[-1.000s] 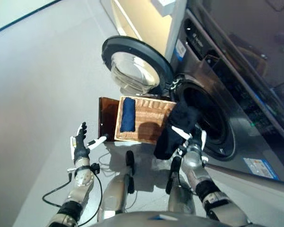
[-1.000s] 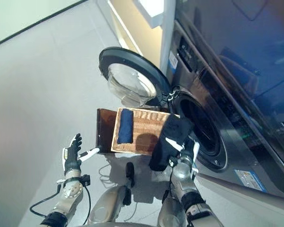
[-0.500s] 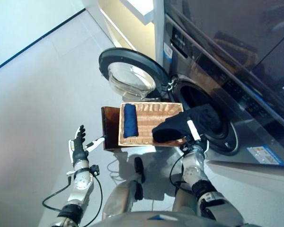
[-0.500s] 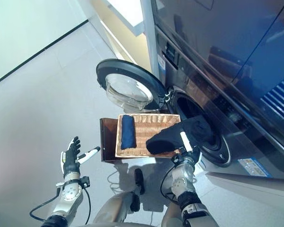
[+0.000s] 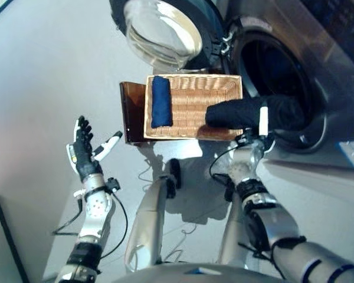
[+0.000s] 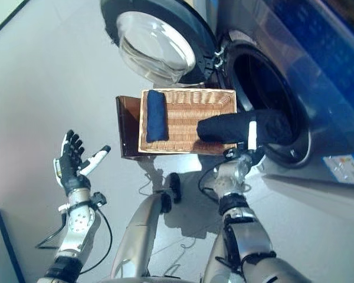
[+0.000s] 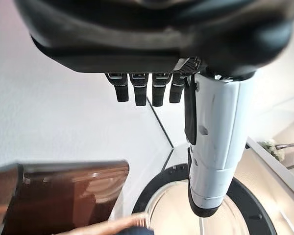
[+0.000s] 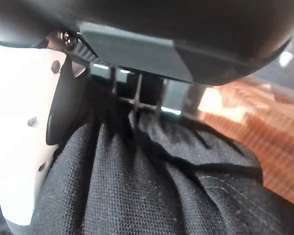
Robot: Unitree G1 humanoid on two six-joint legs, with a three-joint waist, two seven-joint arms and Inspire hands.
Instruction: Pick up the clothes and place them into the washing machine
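The washing machine (image 5: 318, 88) stands with its round door (image 5: 165, 32) swung wide open, and a wicker basket (image 5: 194, 103) sits raised off the floor just in front of the drum opening, resting on a dark brown stand (image 5: 131, 112). The right hand (image 6: 251, 137) is up at the mouth of the drum with a black garment (image 6: 236, 127) bunched in its grip; in the right wrist view the dark cloth (image 8: 152, 181) is gathered into folds between the white-covered thumb and the fingers, so the hand is closed round it. The garment stretches sideways from over the near right corner of the basket to the rim of the drum, its far end just inside the dark opening while the rest hangs above the basket's edge. A rolled blue garment (image 5: 161, 101) lies inside the basket along its left side, well apart from the black one. The left hand (image 5: 82, 150) is held out over the bare floor to the left of the stand, palm up and empty, fingers straight and spread with the white thumb sticking out toward the basket; its wrist view shows the same loose, straight fingers (image 7: 139, 90) touching nothing.
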